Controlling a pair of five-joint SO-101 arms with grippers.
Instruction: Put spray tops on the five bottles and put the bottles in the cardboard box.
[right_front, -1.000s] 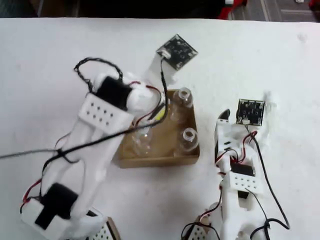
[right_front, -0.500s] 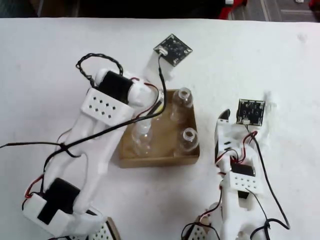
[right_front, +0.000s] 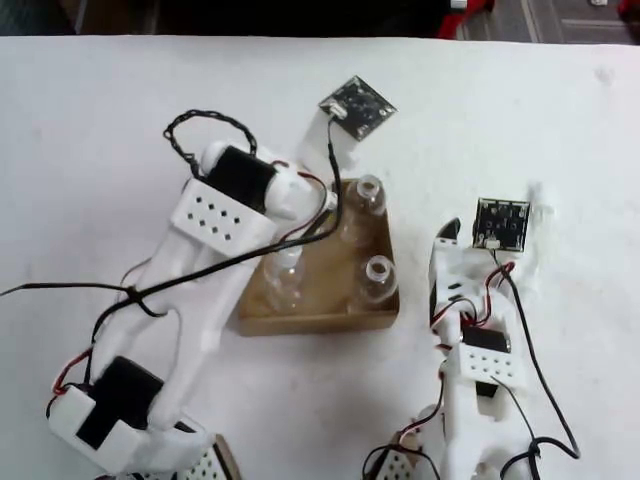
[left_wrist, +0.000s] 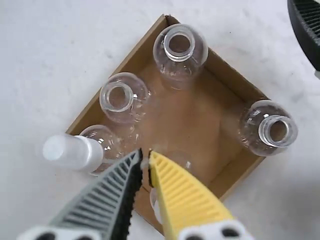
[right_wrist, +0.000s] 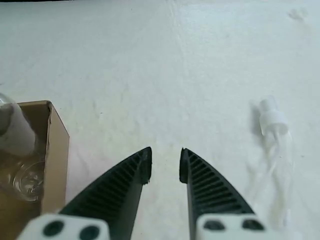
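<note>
Left gripper (left_wrist: 145, 161) is over the cardboard box (left_wrist: 200, 120). Its grey and yellow fingers are closed almost tip to tip, with only a sliver of gap, and I see nothing pinched between them.

In the box I count three open-necked clear bottles standing upright: first (left_wrist: 179, 47), second (left_wrist: 120, 97), third (left_wrist: 270, 131). A fourth bottle (left_wrist: 105, 142), in the corner by the grey finger, has a white top (left_wrist: 70, 150) on it. There's something clear right under the fingers, but it's mostly hidden, so I can't tell what it is.

In the high view, the left arm (right_front: 215, 230) reaches across the far-left part of the box, which sits mid-table. The right arm (right_front: 470, 300) is just beside the box's right wall, not touching it.

Right gripper (right_wrist: 164, 162) is open, black fingers apart with nothing between them, over bare white table (right_wrist: 200, 60). One box corner is close by on one side of it. A loose spray top (right_wrist: 272, 120) lies on its side on the table on the other side, dip tube trailing, well apart from the box.
</note>
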